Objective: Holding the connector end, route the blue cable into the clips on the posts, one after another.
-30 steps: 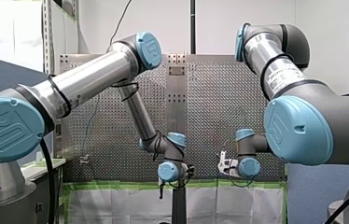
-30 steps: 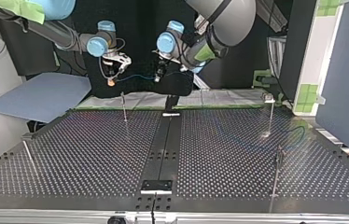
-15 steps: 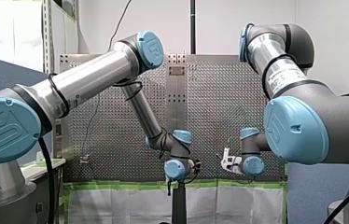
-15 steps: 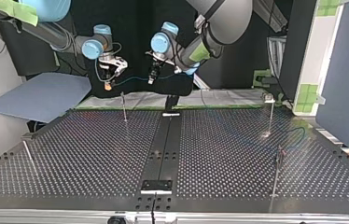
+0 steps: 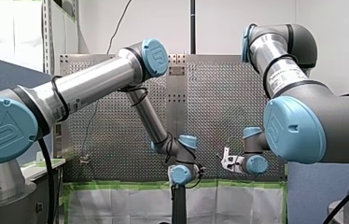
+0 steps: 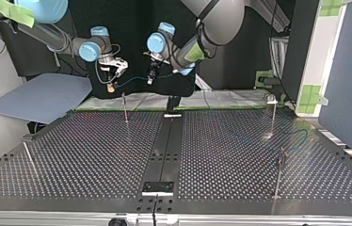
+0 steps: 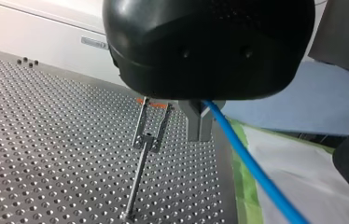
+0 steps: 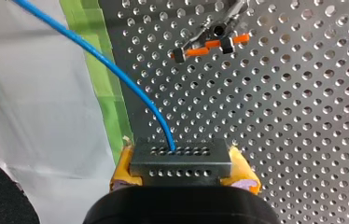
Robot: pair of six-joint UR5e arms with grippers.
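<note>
My right gripper (image 8: pixel 182 171) is shut on the grey connector block (image 8: pixel 180 155), gripped between yellow pads (image 8: pixel 243 173). The blue cable (image 8: pixel 116 70) leaves the block and arcs away over the table's taped edge. In the top view this cable (image 6: pixel 134 79) spans from my right gripper (image 6: pixel 111 84) to my left gripper (image 6: pixel 151 77), both raised behind the table's far edge. My left gripper (image 7: pixel 199 136) has its metal fingers shut on the cable (image 7: pixel 256 177). A post with an orange-topped clip (image 7: pixel 147 140) stands just beside it, also seen under the right gripper (image 8: pixel 212 44).
Several thin posts stand on the perforated table: a far-left one (image 6: pixel 124 107), a near-left one (image 6: pixel 28 157), and two at the right (image 6: pixel 273 115) (image 6: pixel 280 172). Slack blue cable (image 6: pixel 299 136) lies by them. A blue sheet (image 6: pixel 37 96) lies off the table's left.
Both arms have shifted toward the top view's left, carrying the cable between them. In the front view both grippers moved right. Neither grip has changed.
</note>
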